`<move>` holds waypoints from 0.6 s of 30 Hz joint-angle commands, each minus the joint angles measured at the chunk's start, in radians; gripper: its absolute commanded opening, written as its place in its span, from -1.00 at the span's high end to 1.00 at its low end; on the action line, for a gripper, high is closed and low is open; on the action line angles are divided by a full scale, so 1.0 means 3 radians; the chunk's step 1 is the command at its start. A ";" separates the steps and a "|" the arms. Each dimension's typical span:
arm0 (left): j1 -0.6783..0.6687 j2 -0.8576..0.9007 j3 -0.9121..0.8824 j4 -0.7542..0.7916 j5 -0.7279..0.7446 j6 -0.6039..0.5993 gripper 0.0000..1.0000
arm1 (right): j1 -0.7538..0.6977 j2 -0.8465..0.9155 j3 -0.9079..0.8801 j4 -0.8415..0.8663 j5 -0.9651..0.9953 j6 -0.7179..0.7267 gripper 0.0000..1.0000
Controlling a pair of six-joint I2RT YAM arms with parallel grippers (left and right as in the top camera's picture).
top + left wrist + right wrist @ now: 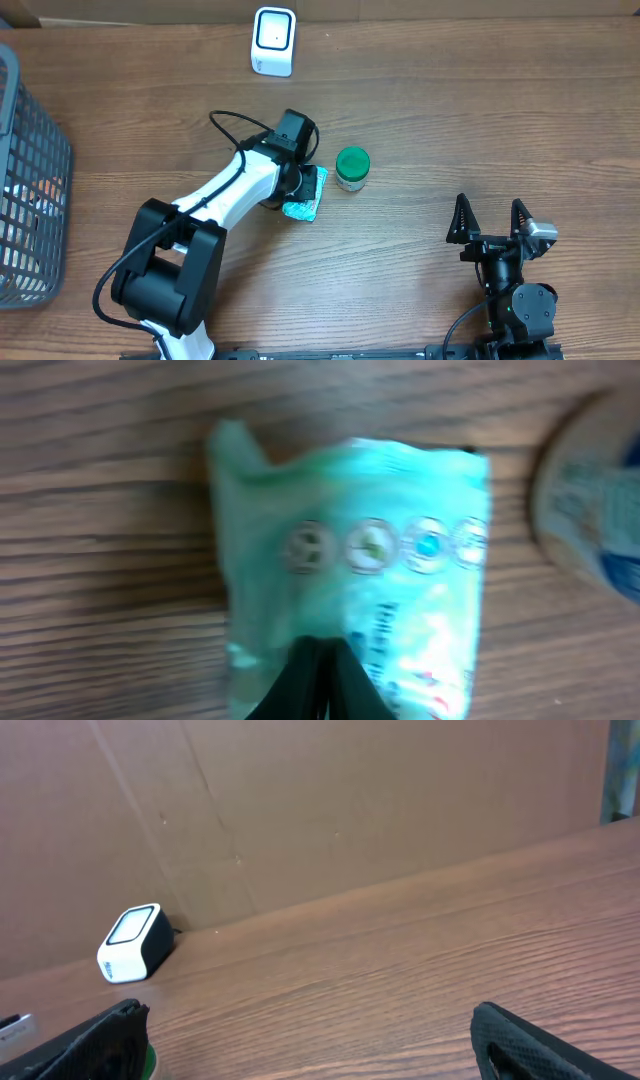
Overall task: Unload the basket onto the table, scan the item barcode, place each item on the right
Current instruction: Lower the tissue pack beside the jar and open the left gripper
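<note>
Overhead view: wood table [450, 120] with a grey basket [30, 170] at its left edge, well apart from the action. L arm [230, 185] reaches diagonally to mid-table. Its left gripper [320, 655] has jaws closed tight, and in the wrist view they are over the middle of the teal packet [308, 198], which lies flat on the wood. The packet's long axis runs roughly near-to-far, tilted a little. No barcode shows on the upper face, only round icons and blurred print. Right gripper [490, 222] sits parked near the front edge w/ jaws spread wide, holding nothing, far from packet, so L arm is clearly the nearer one. Key relation: white scanner [273, 41] stands at the far edge, almost straight ahead of the L gripper and slightly to its left, well apart, w/ bare wood between. Green-lidded jar [352, 168] stands just beside the packet on the R side, not on the path to the scanner but close enough to clip on lift, I'd judge.
</note>
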State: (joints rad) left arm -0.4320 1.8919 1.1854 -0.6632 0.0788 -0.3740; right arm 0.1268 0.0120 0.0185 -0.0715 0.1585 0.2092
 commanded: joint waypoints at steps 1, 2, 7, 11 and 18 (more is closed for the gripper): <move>0.0231 0.0329 -0.0046 -0.0277 -0.0371 -0.0139 0.92 | 0.0013 -0.0024 -0.0034 0.0018 0.0018 -0.0011 -1.00; 0.0262 0.0317 0.0047 -0.0356 -0.0371 -0.0136 0.91 | 0.0013 -0.0024 -0.0034 0.0018 0.0018 -0.0011 -1.00; 0.0346 0.0291 0.0626 -0.0703 -0.0371 0.0061 0.92 | 0.0013 -0.0024 -0.0034 0.0018 0.0018 -0.0011 -1.00; 0.0351 0.0291 0.1204 -0.1066 -0.0371 0.0202 0.92 | 0.0013 -0.0024 -0.0034 0.0018 0.0018 -0.0011 -1.00; 0.0351 0.0291 0.1545 -0.1616 -0.0308 0.0200 0.92 | 0.0013 -0.0024 -0.0034 0.0018 0.0018 -0.0011 -1.00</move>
State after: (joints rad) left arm -0.3210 1.9854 1.6276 -1.1076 -0.0196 -0.3363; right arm 0.1268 0.0120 0.0185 -0.0708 0.1577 0.2092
